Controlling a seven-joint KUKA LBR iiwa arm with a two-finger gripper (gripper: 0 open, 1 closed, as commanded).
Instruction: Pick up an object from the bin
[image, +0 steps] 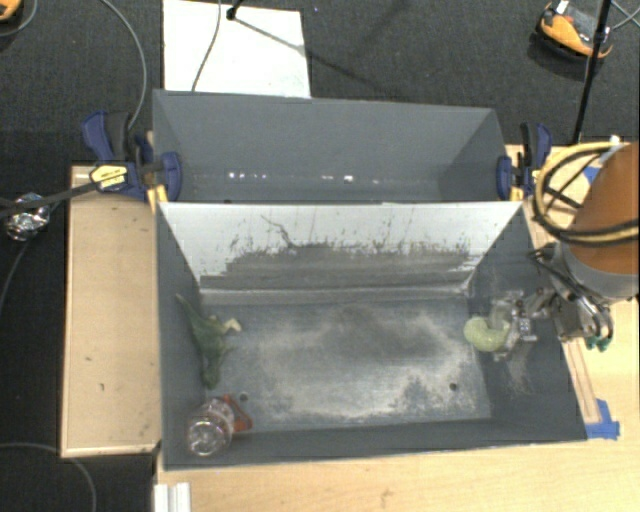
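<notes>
I reach into the grey metal bin (350, 365) from its right side, and my claw (515, 328) sits low over the floor of the bin, close to the right wall and roughly halfway between the back slope and the front edge. Right against its left side lies a pale green, rounded lump (484, 336), soft-looking and somewhat like a small plush or squashy toy; what it is exactly I cannot make out. The lump touches the tip of my claw or sits just beside it, and it rests on the bin floor. Whether my claw is released or clenched I cannot tell, nor whether the lump is gripped at all, since the metal parts at the tip blur together with it. Behind the claw my wrist rises toward the right rim under its orange cover (612, 225), with yellow and black cables (562, 200) looped around it. The other things lie well apart from me, on the far left of the bin: a green toy dinosaur (210, 345) stretched along the left wall, and nearer the front left corner a clear plastic bottle (210, 430) on its side with a red patch at one end. The middle of the floor between them and my claw is scuffed bare metal.
</notes>
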